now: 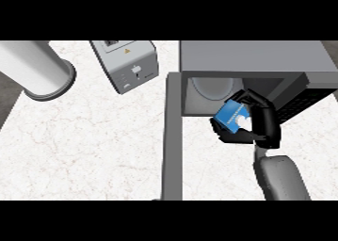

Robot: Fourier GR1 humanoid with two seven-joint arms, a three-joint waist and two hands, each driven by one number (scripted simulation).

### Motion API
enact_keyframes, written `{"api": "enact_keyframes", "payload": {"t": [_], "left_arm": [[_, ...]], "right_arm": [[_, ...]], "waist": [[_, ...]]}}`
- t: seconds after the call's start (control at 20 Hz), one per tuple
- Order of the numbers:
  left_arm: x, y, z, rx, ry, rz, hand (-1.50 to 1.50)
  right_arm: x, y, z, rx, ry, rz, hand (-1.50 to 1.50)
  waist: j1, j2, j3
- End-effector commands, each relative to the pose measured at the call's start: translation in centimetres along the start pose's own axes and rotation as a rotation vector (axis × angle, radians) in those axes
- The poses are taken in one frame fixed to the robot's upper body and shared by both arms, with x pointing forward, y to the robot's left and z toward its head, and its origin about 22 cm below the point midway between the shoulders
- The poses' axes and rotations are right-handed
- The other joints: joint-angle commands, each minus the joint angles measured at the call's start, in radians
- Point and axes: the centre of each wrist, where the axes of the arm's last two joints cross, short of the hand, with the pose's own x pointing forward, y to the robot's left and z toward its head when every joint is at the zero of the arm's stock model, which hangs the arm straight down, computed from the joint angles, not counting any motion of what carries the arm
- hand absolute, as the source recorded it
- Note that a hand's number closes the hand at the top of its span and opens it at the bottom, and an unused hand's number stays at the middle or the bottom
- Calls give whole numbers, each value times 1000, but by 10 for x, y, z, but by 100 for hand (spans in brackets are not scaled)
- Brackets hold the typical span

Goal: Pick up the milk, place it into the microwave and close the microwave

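A blue milk carton [232, 114] with a white patch is held tilted at the mouth of the grey microwave [254, 56]. My right hand [258, 123] is shut on it, fingers and thumb curled round its sides. The microwave's door [173, 136] hangs wide open to the left, seen edge-on as a long grey slab. Inside, the round pale turntable [212, 88] shows behind the carton. My left hand is out of sight.
A large white cylinder [36, 68] lies at the back left of the marble counter [88, 150]. A grey box with a warning label [126, 63] stands beside the microwave. The microwave's dark vented panel [303, 101] lies right of my hand.
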Motion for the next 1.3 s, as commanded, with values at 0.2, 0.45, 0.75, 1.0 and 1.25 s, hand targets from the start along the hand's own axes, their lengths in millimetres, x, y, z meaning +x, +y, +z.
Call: {"api": "enact_keyframes", "payload": {"t": [0.2,0.45,0.75,1.0,1.25], "left_arm": [[-5,5,-10,10,3,-4,-150],[-12,10,-12,-41,-1,8,-150],[-11,4,-23,-58,14,23,-150],[-13,2,-31,-94,-16,29,-150],[-16,1,-35,-111,-1,36,-150]], "right_arm": [[-13,6,-69,0,42,26,150],[-21,5,-81,14,57,64,150],[-11,9,-103,-29,-11,110,150],[-16,-1,-103,-49,-64,172,150],[-24,-17,-96,-87,-73,259,150]], "waist": [[6,3,1],[28,10,0],[56,21,1],[80,28,0],[96,34,-1]]}}
